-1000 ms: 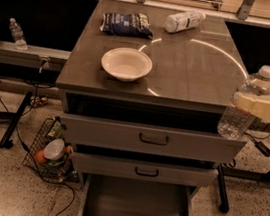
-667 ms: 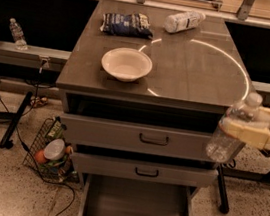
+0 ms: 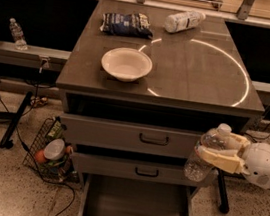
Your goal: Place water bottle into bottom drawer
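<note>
The gripper (image 3: 213,151) is reaching in from the right and clamping the water bottle (image 3: 196,168) around its middle. The bottle is hanging in the air at the cabinet's front right corner, slightly tilted, cap uppermost, level with the two upper drawers (image 3: 151,155). So the pick-up is done, and the carry looks well under way. The bottom drawer (image 3: 135,206) is standing pulled out, its grey interior bare, lower than the bottle and to its left. What seems left is bringing the bottle down and leftward over the opening, then letting go.

On the cabinet top (image 3: 205,75) a white bowl (image 3: 126,64), a dark snack bag (image 3: 126,24) and a white-labelled bottle (image 3: 184,21) are lying well clear of the route. A wire basket (image 3: 51,151) of oddments is sitting at the left foot. The likeliest snag is the middle drawer's front and the cabinet's right corner, both just beside the bottle and above the back of the opening.
</note>
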Controlling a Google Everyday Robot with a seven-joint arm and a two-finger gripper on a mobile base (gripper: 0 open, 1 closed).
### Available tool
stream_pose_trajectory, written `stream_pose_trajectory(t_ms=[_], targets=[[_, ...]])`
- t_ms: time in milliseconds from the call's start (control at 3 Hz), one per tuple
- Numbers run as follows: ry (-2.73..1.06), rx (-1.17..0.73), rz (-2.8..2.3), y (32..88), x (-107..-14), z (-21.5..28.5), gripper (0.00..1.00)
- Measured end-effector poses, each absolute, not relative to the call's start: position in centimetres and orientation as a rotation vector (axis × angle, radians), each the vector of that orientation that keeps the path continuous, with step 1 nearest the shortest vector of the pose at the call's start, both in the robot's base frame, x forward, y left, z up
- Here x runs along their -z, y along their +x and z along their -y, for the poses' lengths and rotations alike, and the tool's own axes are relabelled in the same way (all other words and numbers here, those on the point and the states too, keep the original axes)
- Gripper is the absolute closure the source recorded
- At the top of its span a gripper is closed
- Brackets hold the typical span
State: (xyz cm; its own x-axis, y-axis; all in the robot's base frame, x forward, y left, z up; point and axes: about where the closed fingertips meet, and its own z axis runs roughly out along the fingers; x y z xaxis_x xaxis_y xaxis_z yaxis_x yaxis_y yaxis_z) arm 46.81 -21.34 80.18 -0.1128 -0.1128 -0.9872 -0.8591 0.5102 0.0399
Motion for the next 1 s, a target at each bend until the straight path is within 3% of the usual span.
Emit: stream_pose_trajectory(t_ms=[1000], targets=[[-0.846, -0.743, -1.513, 45.4, -72.3, 21.5, 1.00]])
